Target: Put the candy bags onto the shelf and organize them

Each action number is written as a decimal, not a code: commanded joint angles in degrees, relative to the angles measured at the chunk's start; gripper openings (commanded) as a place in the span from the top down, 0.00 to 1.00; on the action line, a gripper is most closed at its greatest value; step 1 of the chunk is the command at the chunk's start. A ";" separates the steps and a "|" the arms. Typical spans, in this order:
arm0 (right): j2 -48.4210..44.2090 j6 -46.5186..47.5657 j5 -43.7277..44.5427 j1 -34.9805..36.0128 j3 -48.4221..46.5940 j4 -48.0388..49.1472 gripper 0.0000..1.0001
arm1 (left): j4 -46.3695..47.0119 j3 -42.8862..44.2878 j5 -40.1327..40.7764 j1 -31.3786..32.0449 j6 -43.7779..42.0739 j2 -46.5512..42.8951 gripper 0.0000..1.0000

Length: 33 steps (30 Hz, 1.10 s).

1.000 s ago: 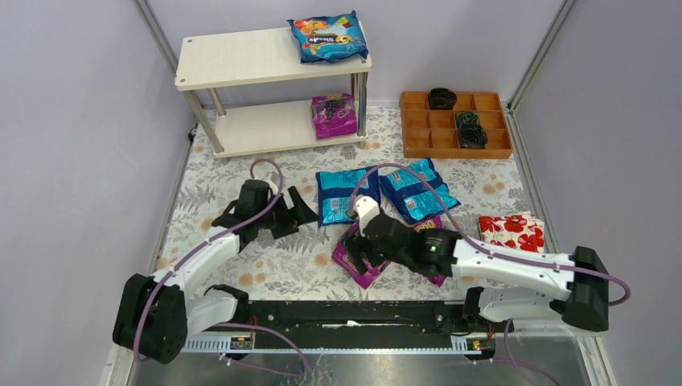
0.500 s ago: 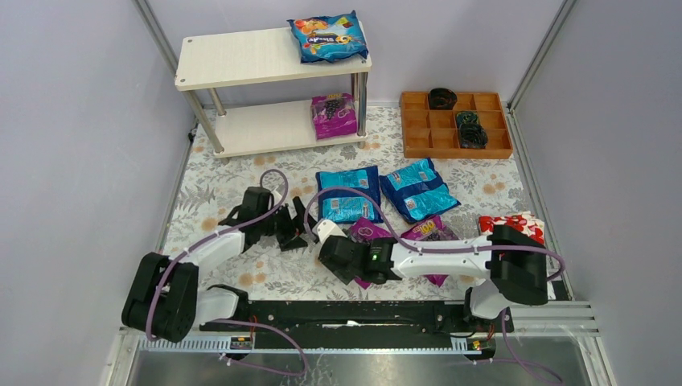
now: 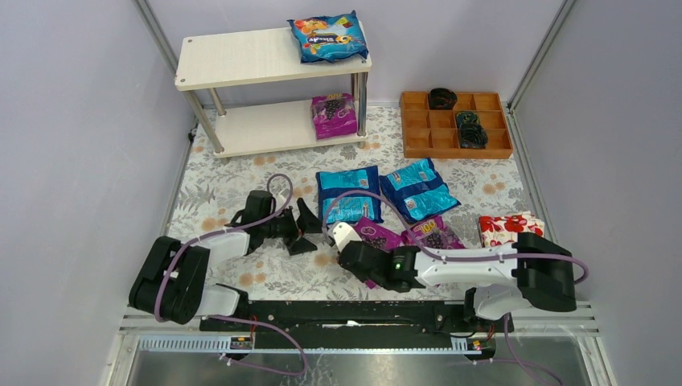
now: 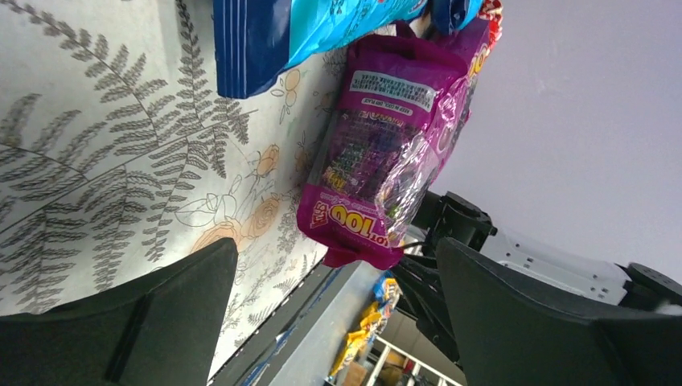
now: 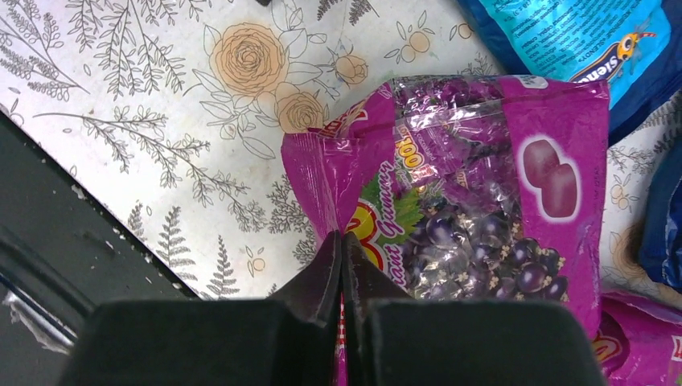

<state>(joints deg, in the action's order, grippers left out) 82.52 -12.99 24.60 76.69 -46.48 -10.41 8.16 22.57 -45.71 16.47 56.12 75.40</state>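
Shows the right gripper (image 3: pixel 359 249) pinched thin on the near-left edge of the held purple bag (image 3: pixel 380 236), low on the floral table cover (image 3: pixel 233 173) near the arm bases. Confirms the grip from the right wrist view: black fingers (image 5: pixel 322 273) pressed together over that bag's crimped edge. Reads "100" in yellow there and, less surely, "Gummy" in yellow script beside a picture of dark grapes. Catches pale lettering beginning "Sien" on a neighbouring blue bag (image 5: pixel 579 40). Shows the left gripper (image 3: pixel 310 229) spread wide and empty, just left of the held purple bag, apart from it. Repeats the yellow "100" from the left wrist view, plus a white label in print too small to read. Locates a second purple bag (image 3: pixel 437 233) just right of the first, with the left blue bag (image 3: pixel 348 195) and right blue bag (image 3: pixel 417 189) behind. Places the top blue bag (image 3: pixel 328 37) on the upper board of the shelf (image 3: pixel 241 58) and the lower purple bag (image 3: pixel 334 115) on the board beneath, both at the right end.
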 commanded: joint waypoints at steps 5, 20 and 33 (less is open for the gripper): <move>-9.73 4.64 -1.03 0.18 4.21 5.10 1.00 | 15.85 -2.74 -5.37 5.25 9.35 3.58 0.01; -20.22 8.71 -2.91 0.22 9.63 8.59 1.00 | 56.70 -2.53 -4.82 20.88 36.79 23.27 0.01; -24.60 9.04 -8.32 0.22 11.65 5.39 1.00 | 35.70 3.83 4.59 26.38 22.27 23.14 0.03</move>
<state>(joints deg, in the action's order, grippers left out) 60.51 -4.86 18.31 76.69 -34.63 -7.29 61.80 21.52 -45.39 41.56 89.47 103.55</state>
